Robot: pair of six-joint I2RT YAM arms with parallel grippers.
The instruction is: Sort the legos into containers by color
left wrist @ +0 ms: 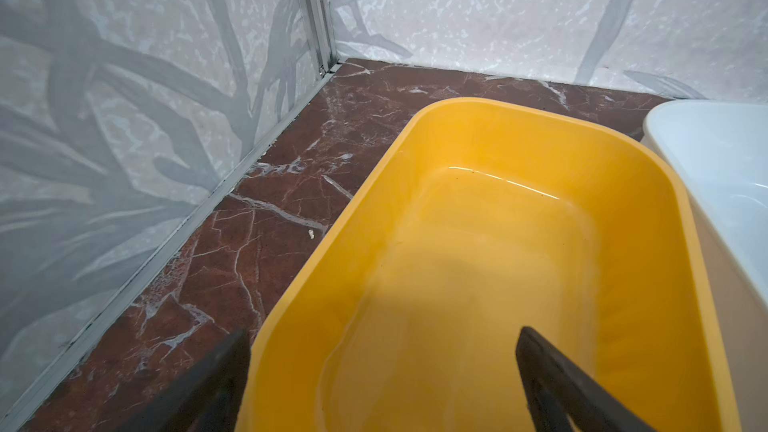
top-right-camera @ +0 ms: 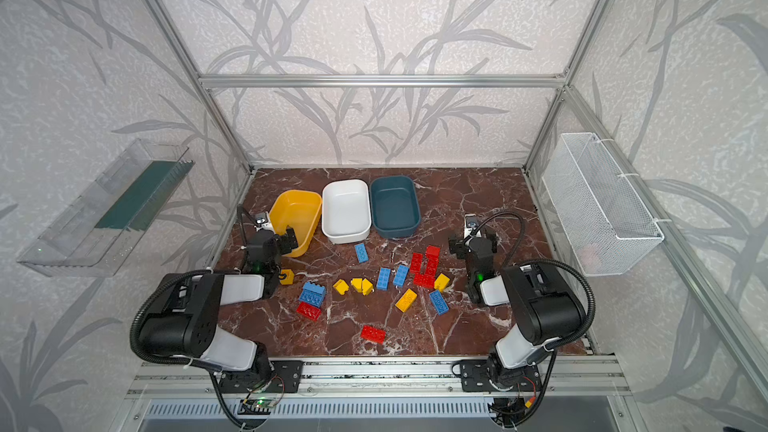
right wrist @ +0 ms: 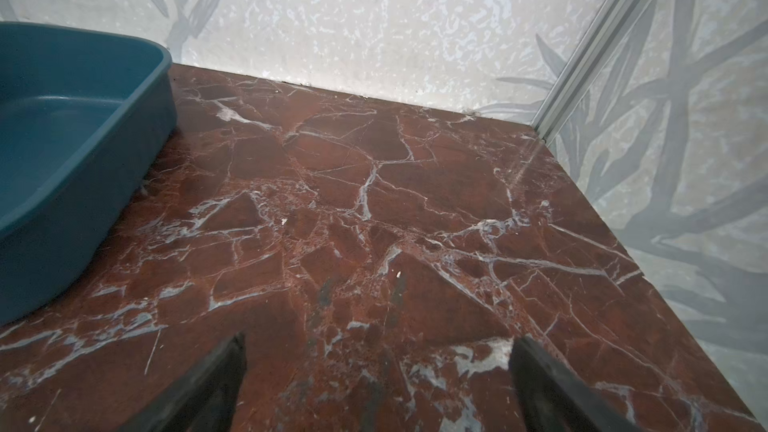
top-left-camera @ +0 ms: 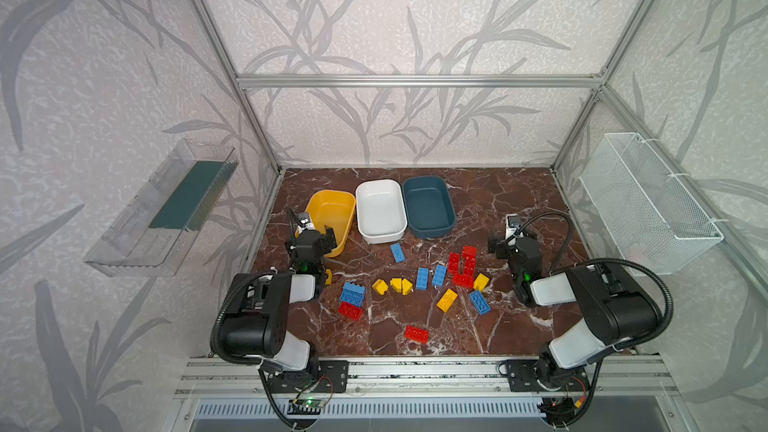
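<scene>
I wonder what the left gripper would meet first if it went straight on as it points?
Likely the yellow tub: its near rim sits between the jaws of the left gripper; height unclear.

Red, yellow, blue legos (top-left-camera: 422, 278) scattered, three empty containers (top-left-camera: 380, 209) just behind

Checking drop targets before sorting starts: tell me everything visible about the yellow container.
The yellow container is a shallow rounded-rectangle tub, glossy plastic by its look, upright and empty. It sits angled at the table's back left, close beside the white container; contact there is unclear. The open left gripper straddles its near rim, one finger inside, one outside.
</scene>
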